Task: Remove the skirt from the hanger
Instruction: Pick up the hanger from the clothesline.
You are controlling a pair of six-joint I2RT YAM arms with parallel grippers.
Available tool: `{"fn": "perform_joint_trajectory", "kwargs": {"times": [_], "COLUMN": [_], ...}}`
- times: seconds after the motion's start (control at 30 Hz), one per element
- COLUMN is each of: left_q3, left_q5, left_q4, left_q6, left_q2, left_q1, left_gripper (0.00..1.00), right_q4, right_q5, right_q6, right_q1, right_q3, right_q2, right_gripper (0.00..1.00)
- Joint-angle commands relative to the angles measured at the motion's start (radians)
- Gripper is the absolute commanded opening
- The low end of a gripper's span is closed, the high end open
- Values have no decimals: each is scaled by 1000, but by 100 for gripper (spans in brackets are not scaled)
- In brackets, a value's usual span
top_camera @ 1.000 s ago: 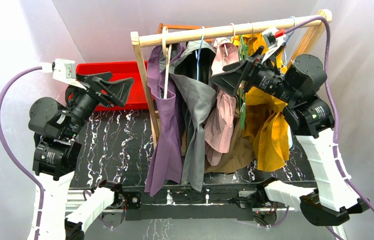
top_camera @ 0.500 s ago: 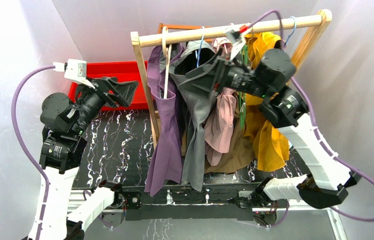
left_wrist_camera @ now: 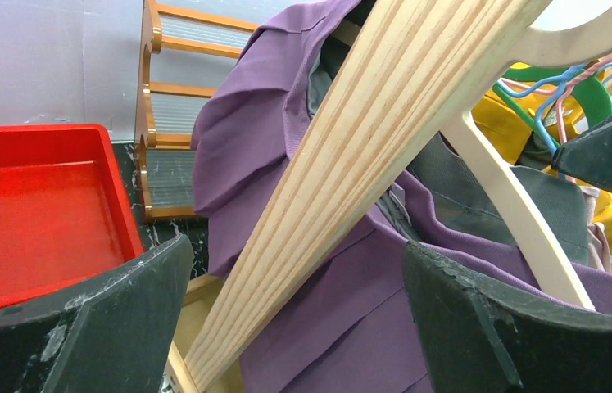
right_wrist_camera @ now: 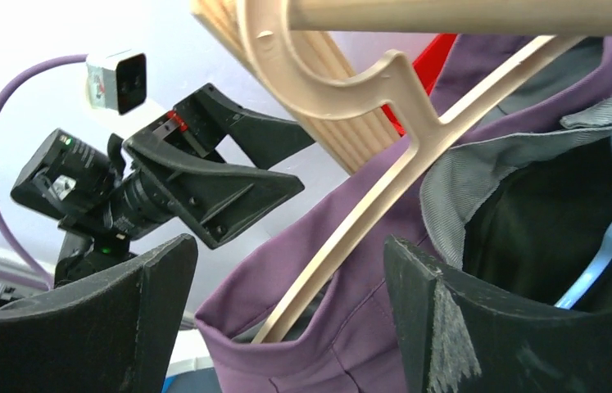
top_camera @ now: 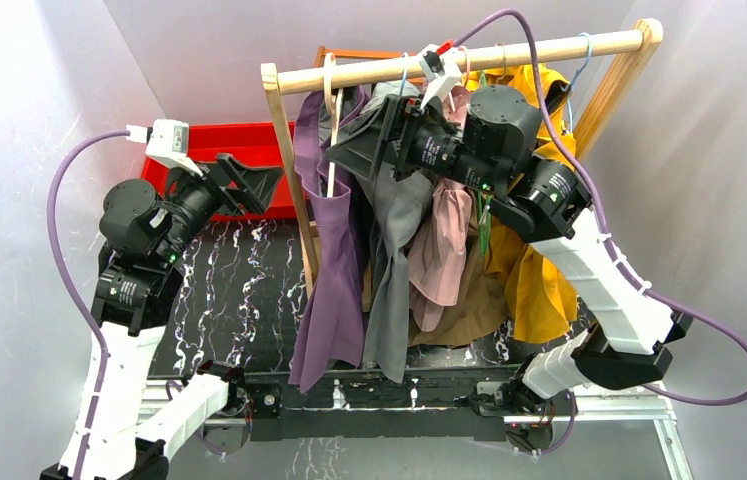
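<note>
The purple skirt [top_camera: 334, 270] hangs on a cream wooden hanger [top_camera: 330, 130] at the left end of the rack's rod [top_camera: 509, 57]. My right gripper [top_camera: 354, 152] is open just right of the hanger's top. In the right wrist view its jaws stand wide, with the skirt's waistband [right_wrist_camera: 368, 327] and the hanger's arm [right_wrist_camera: 343, 229] between and beyond them, nothing touched. My left gripper [top_camera: 254, 185] is open, left of the rack's post. The left wrist view shows that post [left_wrist_camera: 351, 164] and the skirt [left_wrist_camera: 368, 319] past the left gripper [left_wrist_camera: 294, 246].
Grey, pink, tan and yellow garments [top_camera: 539, 250] hang to the right of the skirt on thin wire hangers. A red tray [top_camera: 214, 140] lies behind the left gripper, and a small wooden shelf [left_wrist_camera: 163, 123] stands beside it. The rack's slanted posts frame both ends.
My right arm has swung left along the rod, from the yellow garment to the purple skirt's hanger. The left gripper has edged right toward the rack post.
</note>
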Motion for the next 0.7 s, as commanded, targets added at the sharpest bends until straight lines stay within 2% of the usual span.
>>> {"fn": "perform_joint_trajectory", "kwargs": {"times": [0.0,0.17,0.4,0.47,0.67], "left_q3": [25,35,25,25,32], "left_q5": [21,51,33,27,17], "left_q4": [-22,-25,-27,-30,-32], "left_q6": [-4,-10,12,14,15], "left_q2": [22,50,49,46,21], "left_q1": [0,-1,-1,-1,-1], "left_gripper": [99,99,98,99,99], "right_q4": [-49,-63,-56,-36,-108], "right_q5": [73,83,240,265,412], "right_q6": [42,74,123,148,167], "right_q1": [9,31,60,67,108], "right_q3": [83,110,56,31,70], "right_q2": [45,91,67,64,91], "right_gripper": [88,82,72,67,56]}}
